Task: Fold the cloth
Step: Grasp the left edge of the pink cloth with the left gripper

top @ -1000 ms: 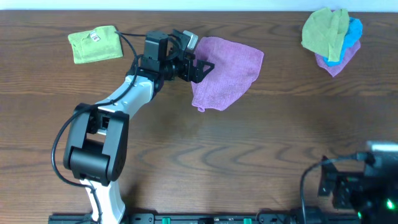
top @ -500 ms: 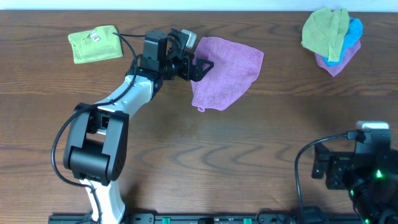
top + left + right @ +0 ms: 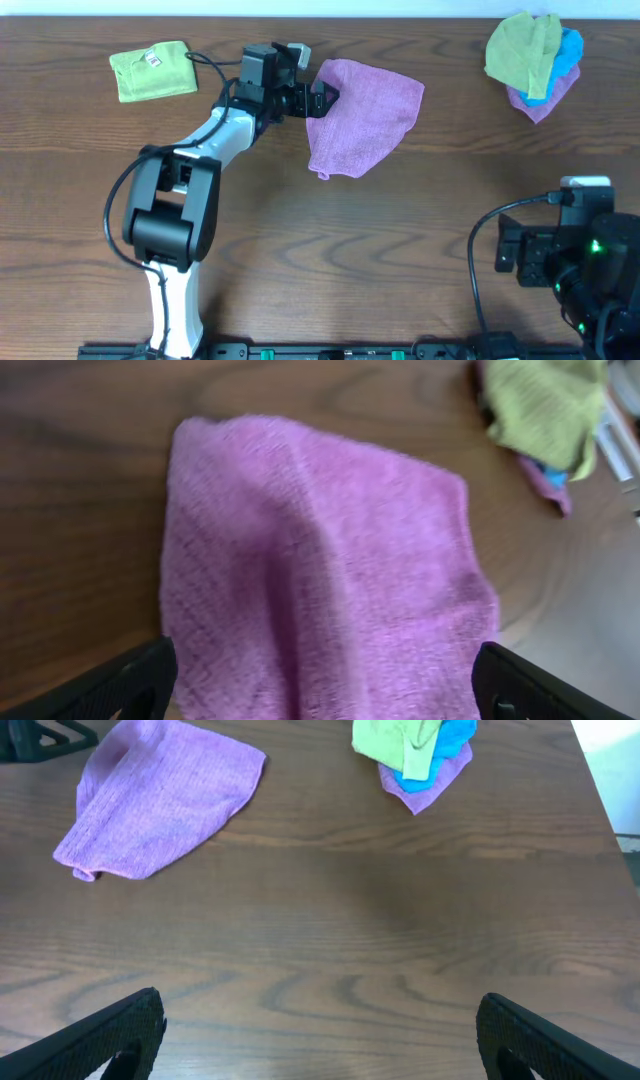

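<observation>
The mauve-purple cloth (image 3: 365, 115) lies loosely rumpled at the back middle of the table, narrowing to a corner at its near left end. My left gripper (image 3: 325, 97) is at the cloth's far left edge. In the left wrist view the gripper (image 3: 325, 685) is open, its two black fingertips (image 3: 135, 680) wide apart on either side of the cloth (image 3: 320, 550), holding nothing. My right gripper (image 3: 320, 1035) is open over bare wood near the front right, well short of the cloth (image 3: 160, 805).
A folded lime-green cloth with a white tag (image 3: 152, 70) lies at the back left. A pile of green, blue and purple cloths (image 3: 533, 60) sits at the back right. The right arm's body (image 3: 570, 260) is at the front right.
The left gripper has shifted slightly toward the back along the cloth's left edge. The right arm has moved further into view at the front right. The cloth has not moved.
</observation>
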Tool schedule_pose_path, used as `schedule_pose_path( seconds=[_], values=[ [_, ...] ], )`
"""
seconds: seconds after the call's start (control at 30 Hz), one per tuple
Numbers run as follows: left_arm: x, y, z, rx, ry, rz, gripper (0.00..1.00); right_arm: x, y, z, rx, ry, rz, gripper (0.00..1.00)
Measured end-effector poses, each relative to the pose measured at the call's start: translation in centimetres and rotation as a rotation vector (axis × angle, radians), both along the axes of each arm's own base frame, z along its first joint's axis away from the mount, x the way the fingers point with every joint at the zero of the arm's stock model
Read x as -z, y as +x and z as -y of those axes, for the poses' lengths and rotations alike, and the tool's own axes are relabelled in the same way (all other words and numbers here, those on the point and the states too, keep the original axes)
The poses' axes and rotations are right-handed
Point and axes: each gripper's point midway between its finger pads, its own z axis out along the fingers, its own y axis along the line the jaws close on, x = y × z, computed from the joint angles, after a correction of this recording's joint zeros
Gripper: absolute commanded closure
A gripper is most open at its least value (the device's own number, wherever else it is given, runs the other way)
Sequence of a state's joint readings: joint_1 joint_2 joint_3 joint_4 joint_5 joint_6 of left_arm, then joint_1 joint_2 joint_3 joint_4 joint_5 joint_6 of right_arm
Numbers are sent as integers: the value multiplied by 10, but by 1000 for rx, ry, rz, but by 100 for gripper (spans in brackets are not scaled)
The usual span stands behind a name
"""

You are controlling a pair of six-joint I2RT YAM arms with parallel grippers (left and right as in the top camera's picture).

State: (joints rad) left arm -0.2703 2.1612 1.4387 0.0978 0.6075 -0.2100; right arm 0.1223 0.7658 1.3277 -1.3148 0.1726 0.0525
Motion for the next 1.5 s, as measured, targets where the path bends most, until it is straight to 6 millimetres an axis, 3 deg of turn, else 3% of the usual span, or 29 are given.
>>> schedule_pose_path(
  seconds=[0.3, 0.67, 1.0, 1.37, 1.5],
  values=[
    [43, -22, -18, -44, 115, -184, 4, -3, 4, -1, 0, 2, 15, 1],
    [45, -28, -17, -38, 108, -217, 5, 5, 17, -2, 0, -4, -29, 1],
    [43, -20, 2, -7, -17, -221, 5, -1, 25, -3, 0, 0, 3, 1],
    [58, -24, 4, -19, -37, -281, 88, -5, 29, -4, 0, 4, 29, 1],
    [58, -21, 4, -22, -41, -270, 94, -6, 29, -4, 0, 4, 30, 1]
  ],
)
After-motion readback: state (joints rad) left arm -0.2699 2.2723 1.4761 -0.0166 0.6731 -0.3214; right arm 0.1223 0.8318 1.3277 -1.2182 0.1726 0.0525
